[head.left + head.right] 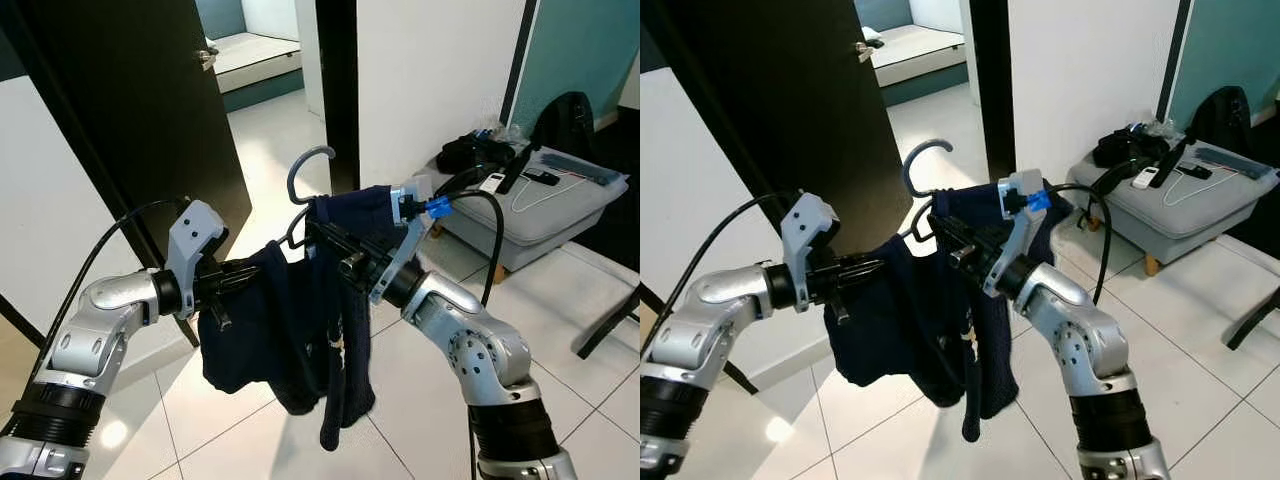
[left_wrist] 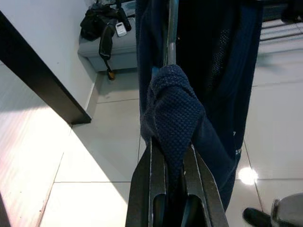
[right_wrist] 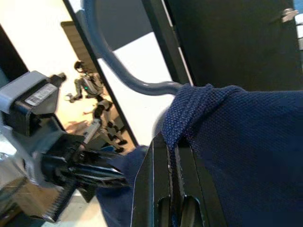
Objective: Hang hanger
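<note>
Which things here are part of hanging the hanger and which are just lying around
Job: hanger, navy garment on it, left gripper and right gripper, both shut on the garment.
Lying about: grey ottoman, black bag, remote, door.

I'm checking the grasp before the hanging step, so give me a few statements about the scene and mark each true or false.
1. The garment on the hanger is dark blue. True.
2. Both pincers are shut on the garment-covered hanger, the left pincer at one end and the right pincer near the hook. True.
3. The hook already sits on a rail. False: it points up into free air.
4. The bench stands on the robot's left. False: it is on its right.
5. The floor is carpeted. False: it is pale tile.
</note>
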`<state>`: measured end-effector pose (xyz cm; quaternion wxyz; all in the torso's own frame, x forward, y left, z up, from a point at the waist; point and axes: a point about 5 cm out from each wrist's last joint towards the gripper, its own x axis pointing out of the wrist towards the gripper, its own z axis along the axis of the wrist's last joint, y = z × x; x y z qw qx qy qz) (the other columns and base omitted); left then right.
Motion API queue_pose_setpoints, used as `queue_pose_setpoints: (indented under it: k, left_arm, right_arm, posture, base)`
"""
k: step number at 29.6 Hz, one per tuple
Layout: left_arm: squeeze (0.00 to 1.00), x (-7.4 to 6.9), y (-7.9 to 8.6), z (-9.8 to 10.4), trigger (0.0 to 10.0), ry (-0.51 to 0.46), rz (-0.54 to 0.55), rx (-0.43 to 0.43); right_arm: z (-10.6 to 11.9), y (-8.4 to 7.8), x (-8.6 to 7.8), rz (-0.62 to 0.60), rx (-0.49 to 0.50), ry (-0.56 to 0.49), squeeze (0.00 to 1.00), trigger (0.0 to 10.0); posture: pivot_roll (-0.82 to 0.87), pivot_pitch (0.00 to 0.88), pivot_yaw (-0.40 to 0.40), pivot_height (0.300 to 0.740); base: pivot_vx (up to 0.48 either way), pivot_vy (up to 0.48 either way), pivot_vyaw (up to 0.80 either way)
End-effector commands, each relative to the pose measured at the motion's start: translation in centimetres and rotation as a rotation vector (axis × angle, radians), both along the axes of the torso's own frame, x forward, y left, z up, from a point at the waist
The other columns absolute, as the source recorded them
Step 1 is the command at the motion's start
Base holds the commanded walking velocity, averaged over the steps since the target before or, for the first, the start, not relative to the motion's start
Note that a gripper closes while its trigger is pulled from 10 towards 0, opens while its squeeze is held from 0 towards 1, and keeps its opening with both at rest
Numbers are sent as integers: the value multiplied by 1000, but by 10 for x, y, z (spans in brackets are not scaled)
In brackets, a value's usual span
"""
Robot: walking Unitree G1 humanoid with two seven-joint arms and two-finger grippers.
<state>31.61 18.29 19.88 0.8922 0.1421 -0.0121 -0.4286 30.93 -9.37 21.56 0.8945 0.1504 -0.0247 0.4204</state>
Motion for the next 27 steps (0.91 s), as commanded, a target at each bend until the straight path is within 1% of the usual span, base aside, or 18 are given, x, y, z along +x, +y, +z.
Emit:
queue_pose_setpoints:
  k: [1, 2, 3, 6, 7, 8, 11, 13, 14, 15, 16, 18, 19, 20, 21, 22, 23, 27]
  left_arm:
    - [0, 0, 12, 11, 10000, -47, 17, 14]
    - [0, -2, 17, 13, 10000, -51, 16, 25]
    - [0, -2, 17, 13, 10000, -51, 16, 25]
    - [0, -4, 31, 22, 10000, -60, 21, 42]
    - [0, -4, 31, 22, 10000, -60, 21, 42]
    - [0, -5, 34, 24, 10000, -66, 20, 48]
    - [0, -5, 36, 26, 10000, -72, 24, 49]
    - [0, -4, 34, 28, 10000, -83, 22, 30]
    - [0, -4, 32, 29, 10000, -85, 17, 21]
    - [0, -4, 32, 29, 10000, -85, 17, 21]
    - [0, -4, 29, 29, 10000, -86, 11, 5]
    - [0, -4, 23, 27, 10000, -88, 0, -32]
    - [0, -4, 23, 27, 10000, -88, 0, -32]
    - [0, -4, 19, 25, 10000, -86, -2, -45]
    - [0, -4, 19, 25, 10000, -86, -2, -45]
    - [0, -4, 14, 21, 10000, -80, -2, -59]
    - [0, -4, 12, 18, 10000, -73, -1, -68]
    - [0, -5, 9, 14, 10000, -68, 4, -82]
  right_arm:
    - [-1, 0, -1, -10, -1, -1, 0, 0]
    - [-2, -4, 1, -29, -12, -1, 0, 0]
    - [-2, -4, 1, -29, -12, -1, 0, 0]
    - [-3, -17, 6, -90, -33, -1, 0, 0]
    - [-3, -17, 6, -90, -33, -1, 0, 0]
    - [-4, -21, 7, -104, -36, 1, 0, 0]
    - [-5, -24, 7, -115, -43, 2, 0, 0]
    - [-7, -25, 6, -117, -54, 7, 0, 0]
    - [-9, -24, 6, -112, -65, 6, 0, 549]
    - [-9, -24, 6, -112, -65, 6, 0, 549]
    - [-10, -21, 4, -95, -88, 1, 0, 10000]
    - [-11, -17, 2, -74, -115, -13, 0, 10000]
    - [-11, -17, 2, -74, -115, -13, 0, 10000]
    - [-11, -15, 1, -62, -119, -22, 114, 10000]
    - [-11, -15, 1, -62, -119, -22, 114, 10000]
    - [-11, -14, 0, -44, -122, -35, 1000, 10000]
    - [-11, -13, -2, -28, -128, -40, 1000, 10000]
    - [-12, -13, -4, -13, -134, -44, 1000, 10000]
  posture:
    - [-76, 0, 95, 740]
    - [-77, 0, 95, 740]
    - [-77, 0, 95, 740]
    - [-80, 0, 97, 740]
    - [-80, 0, 97, 740]
    - [-80, 0, 97, 740]
    - [-77, 0, 101, 740]
    - [-74, 0, 102, 740]
    - [-74, 0, 102, 740]
    - [-74, 0, 102, 740]
    - [-74, 0, 102, 740]
    - [-75, 0, 104, 740]
    - [-75, 0, 104, 740]
    - [-75, 0, 103, 740]
    - [-75, 0, 103, 740]
    - [-73, 0, 102, 740]
    - [-76, 0, 102, 740]
    - [-76, 0, 102, 740]
  base:
    - [0, 0, 0]
    - [0, 0, 0]
    - [0, 0, 0]
    - [0, 0, 0]
    - [0, 0, 0]
    - [0, 0, 0]
    - [0, 0, 0]
    - [0, 0, 0]
    - [0, 0, 0]
    - [0, 0, 0]
    - [0, 0, 0]
    - [0, 0, 0]
    - [0, 0, 0]
    - [0, 0, 0]
    - [0, 0, 0]
    - [0, 0, 0]
    - [0, 0, 0]
    - [0, 0, 0]
